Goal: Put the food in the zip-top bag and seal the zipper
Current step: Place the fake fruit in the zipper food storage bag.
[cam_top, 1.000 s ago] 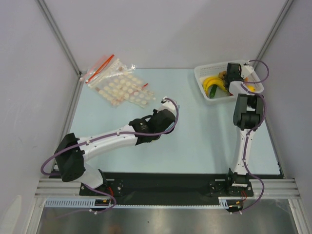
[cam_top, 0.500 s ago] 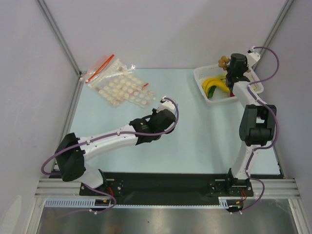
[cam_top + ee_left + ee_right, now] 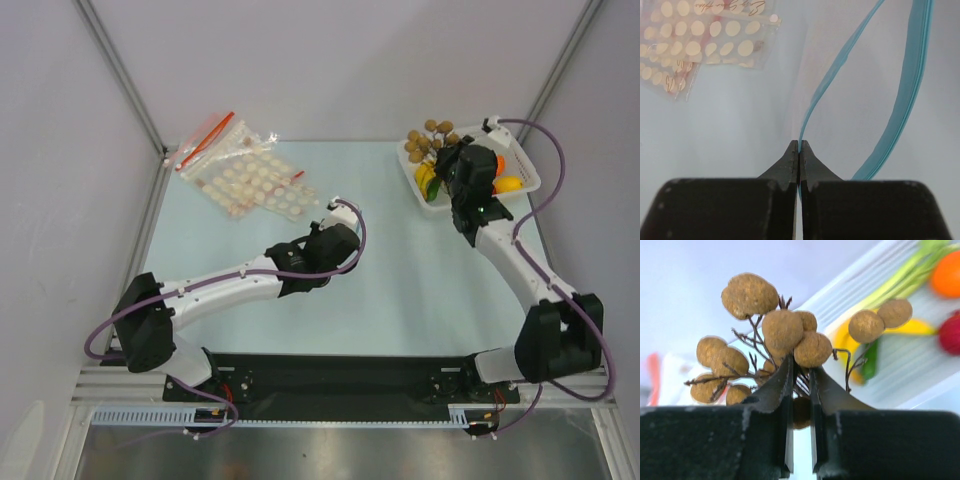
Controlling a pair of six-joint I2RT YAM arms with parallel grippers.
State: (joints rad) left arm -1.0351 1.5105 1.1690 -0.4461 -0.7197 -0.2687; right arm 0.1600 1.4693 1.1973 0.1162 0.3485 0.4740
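My right gripper is shut on the thin stems of the bunch of tan-brown round fruits and holds it in the air over the left end of the white basket. In the right wrist view the fruits fan out above the shut gripper. The small red fruit lies in the basket. My left gripper is shut on the blue-teal zipper strip of the clear zip-top bag at mid-table. The strip's other side curves away, so the mouth gapes open. The bag itself barely shows.
The basket also holds yellow bananas, an orange, a lemon and something green. A clear bag with white discs and a bag with a red strip lie at the back left. Walls enclose the table.
My right gripper has lifted the bunch of tan fruits out of the basket and swung it left, toward the table's middle. The left arm has not moved.
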